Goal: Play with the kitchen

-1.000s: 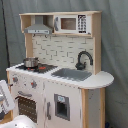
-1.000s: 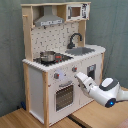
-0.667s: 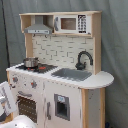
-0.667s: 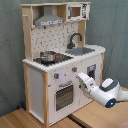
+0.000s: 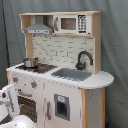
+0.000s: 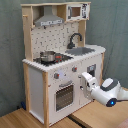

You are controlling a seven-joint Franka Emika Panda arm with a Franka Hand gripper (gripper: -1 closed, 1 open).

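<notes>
A: Nearest in the second exterior view: tool [image 6: 83, 83], raised just in front of the right-hand cabinet door, nose toward the second exterior view's left. Spread or pressed together?

B: Cannot tell. Beyond it, the kitchen [image 6: 59, 60], upright on the wooden floor, front panel facing the arm.

A: So kitchen straight ahead of tool, door handle [image 6: 65, 84] vertical, just beside. Further back, pot [image 6: 48, 56] on stovetop, black faucet [image 6: 75, 39] by the sink.

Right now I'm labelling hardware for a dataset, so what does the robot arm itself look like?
In the second exterior view the arm is glossy white with rounded, bulbous joint housings, dark seams between segments and a small blue light on its underside. It narrows to a white wrist section in front of the kitchen. In the first exterior view only white rounded parts show at the bottom left.
</notes>
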